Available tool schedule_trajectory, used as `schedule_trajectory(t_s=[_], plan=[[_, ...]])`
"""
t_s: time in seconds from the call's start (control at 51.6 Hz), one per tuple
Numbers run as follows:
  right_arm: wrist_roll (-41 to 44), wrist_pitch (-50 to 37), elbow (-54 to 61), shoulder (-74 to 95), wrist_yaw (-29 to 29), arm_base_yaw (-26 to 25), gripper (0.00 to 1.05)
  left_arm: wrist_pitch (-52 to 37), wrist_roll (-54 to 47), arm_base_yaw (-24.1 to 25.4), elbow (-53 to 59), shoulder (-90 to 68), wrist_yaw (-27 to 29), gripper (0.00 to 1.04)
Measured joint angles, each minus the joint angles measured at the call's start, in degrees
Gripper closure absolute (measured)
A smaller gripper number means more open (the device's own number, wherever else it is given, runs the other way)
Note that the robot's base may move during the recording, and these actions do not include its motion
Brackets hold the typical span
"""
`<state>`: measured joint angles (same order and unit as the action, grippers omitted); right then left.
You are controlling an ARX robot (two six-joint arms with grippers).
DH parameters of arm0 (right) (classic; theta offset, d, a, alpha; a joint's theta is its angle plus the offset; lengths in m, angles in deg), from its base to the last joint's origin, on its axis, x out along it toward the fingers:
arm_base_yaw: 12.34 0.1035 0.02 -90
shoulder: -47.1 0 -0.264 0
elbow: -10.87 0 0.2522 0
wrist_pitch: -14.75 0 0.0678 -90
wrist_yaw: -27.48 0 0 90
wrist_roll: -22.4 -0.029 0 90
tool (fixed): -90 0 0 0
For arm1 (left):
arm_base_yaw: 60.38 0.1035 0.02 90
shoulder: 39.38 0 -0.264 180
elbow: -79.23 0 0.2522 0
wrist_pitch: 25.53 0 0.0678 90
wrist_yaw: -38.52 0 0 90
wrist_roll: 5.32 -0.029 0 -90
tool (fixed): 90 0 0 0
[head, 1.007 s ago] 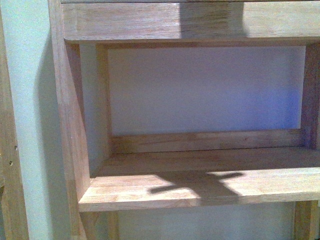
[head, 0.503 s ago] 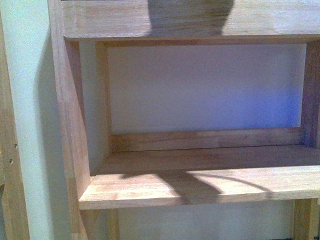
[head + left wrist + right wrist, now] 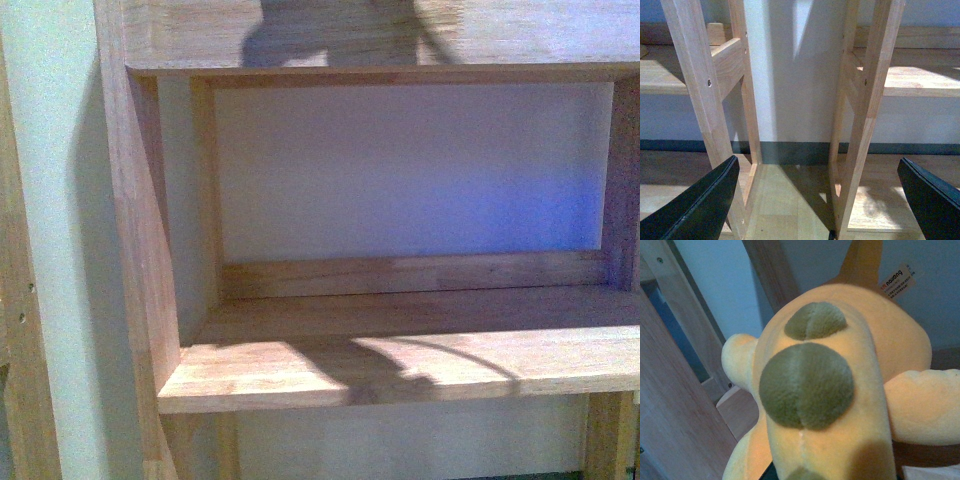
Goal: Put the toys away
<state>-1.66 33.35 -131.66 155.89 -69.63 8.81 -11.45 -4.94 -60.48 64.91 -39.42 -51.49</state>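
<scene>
Right wrist view fills with the plush toy, apparently carried toward the wooden shelf; grip unseen. Left gripper is spread wide, idle.

Front view is grainy and soft, with a blue-violet cast on the shelf's back wall. A bright light patch crosses its front board, cut by curved dark shadows; another shadow falls on the upper board. Left wrist view is sharper, evenly lit, with sunlit patches on the shelf boards at right. Right wrist view is dim; the plush toy is close and slightly blurred.
</scene>
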Motion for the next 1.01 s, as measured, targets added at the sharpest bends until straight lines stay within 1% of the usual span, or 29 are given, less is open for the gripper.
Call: schedule_trajectory(t_s=[0.426, 0.62, 0.755, 1.007], plan=[[-2.5, 5.2, -17.8, 11.6, -1.7, 0.2, 0.98, 0.0, 0.0, 0.0, 0.0, 0.0, 0.0, 0.06], [-4.8, 6.8, -24.4, 16.0, -2.7, 1.0, 0.98, 0.0, 0.0, 0.0, 0.0, 0.0, 0.0, 0.06], [-7.3, 9.7, -31.7, 20.5, -3.3, 1.5, 0.98, 0.0, 0.0, 0.0, 0.0, 0.0, 0.0, 0.06], [-9.9, 10.2, -35.8, 23.3, -3.9, 2.1, 0.98, 0.0, 0.0, 0.0, 0.0, 0.0, 0.0, 0.06]])
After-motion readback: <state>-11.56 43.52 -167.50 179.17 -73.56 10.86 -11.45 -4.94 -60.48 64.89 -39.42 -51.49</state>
